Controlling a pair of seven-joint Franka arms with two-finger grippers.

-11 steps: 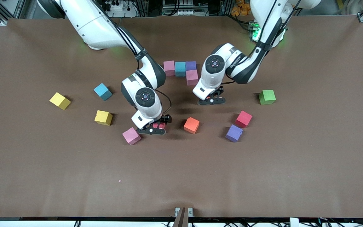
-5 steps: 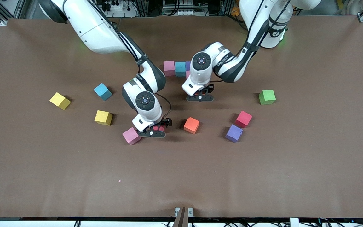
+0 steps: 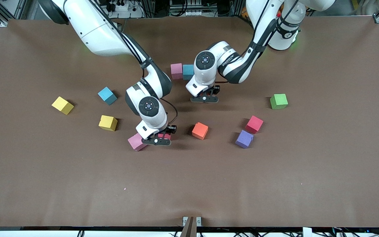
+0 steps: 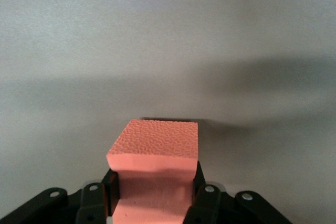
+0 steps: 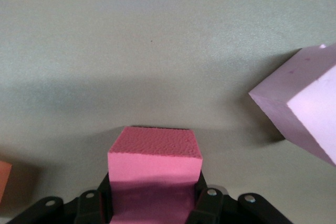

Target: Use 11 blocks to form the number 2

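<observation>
Right gripper [image 3: 158,138] clamps red cube [image 5: 155,169] beside pink cube [image 3: 136,142]; left gripper [image 3: 206,97] grips orange cube [image 4: 155,163] near pink-blue row [image 3: 182,71].

Purple cube [image 3: 194,67] mostly behind left arm

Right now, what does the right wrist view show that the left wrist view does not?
Only the right wrist view: the right gripper shut on a red cube, a loose pink cube resting beside it, and the corner of an orange cube at the frame's edge.

Only the left wrist view: the left gripper shut on a salmon-orange cube, with no other cube in sight.

Both: one cube clamped between black fingers over the plain table surface.
</observation>
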